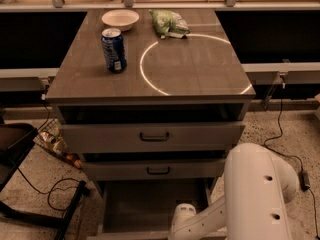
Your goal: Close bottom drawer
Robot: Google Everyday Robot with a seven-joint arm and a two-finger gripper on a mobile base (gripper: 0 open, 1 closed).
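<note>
the bottom drawer stands open in the lower middle of the frame. its deep grey tray is pulled out from under the cabinet toward the bottom edge, and its inside is bare and dim. its front panel and handle cannot be made out, since the tray runs to the bottom edge.

the gripper is not visible. it lies somewhere past the bottom edge, beyond the last link of the arm, so whether it is spread or pressed together cannot be told, nor whether it touches the drawer. the nearest visible part is a pale cylindrical wrist link, low over the right half of the open tray, just inside the tray's right wall.

the arm fills the lower right of the frame. a broad white rounded housing sits right of the drawers, level with the middle drawer. from it a slimmer white segment slants down and left to the wrist link and runs off the bottom edge.

above the open tray, the middle drawer and the top drawer each show a grey front with a small dark bar handle. both sit slightly forward of the cabinet body, with dark gaps above them.

on the cabinet top, a blue can stands upright at the left, a white bowl sits behind it, and a green bag lies beside the bowl at the back. a bright ring curves across the right part of the top.
</note>
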